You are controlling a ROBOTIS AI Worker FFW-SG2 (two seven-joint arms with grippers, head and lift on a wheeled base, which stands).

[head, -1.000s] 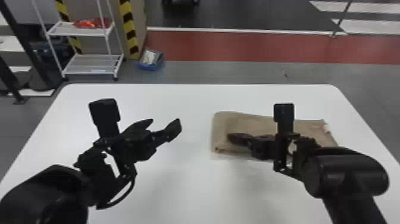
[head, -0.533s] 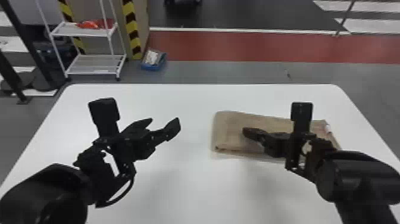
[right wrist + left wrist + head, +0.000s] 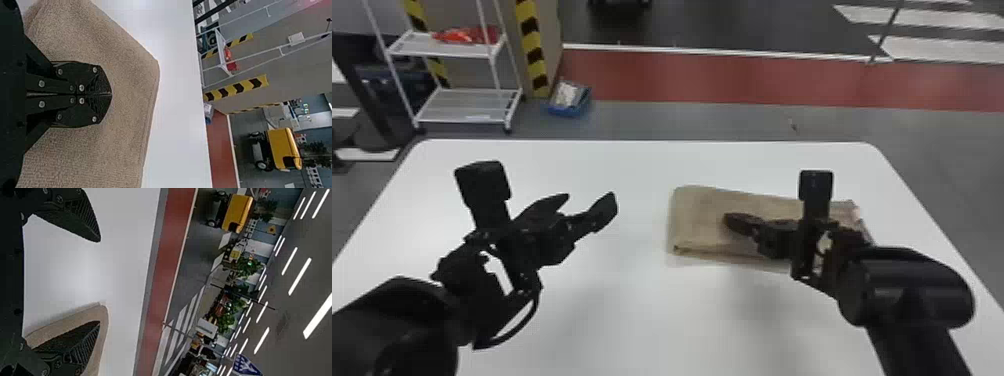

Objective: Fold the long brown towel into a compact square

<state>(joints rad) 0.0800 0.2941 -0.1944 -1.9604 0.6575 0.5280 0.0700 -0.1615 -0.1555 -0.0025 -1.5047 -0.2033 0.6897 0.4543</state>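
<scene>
No Readable Words or Numbers; Signs Only

Black-and-yellow hazard striping [image 3: 533, 52] runs down the edges of the beige panel [image 3: 550, 35]. In the left wrist view, a blue sign [image 3: 246, 367] bears white marks too unclear to read, its mount hard to make out. Farther off, a small yellow warning sign [image 3: 271, 229] is on a blue-grey wall [image 3: 261, 228], its dark symbol too small to tell.

Black arms [image 3: 907, 287], rounded glossy shells, looped black cable [image 3: 524, 322]; flat black fingers [image 3: 96, 80], ridged tips, silver screws [image 3: 81, 87].
</scene>
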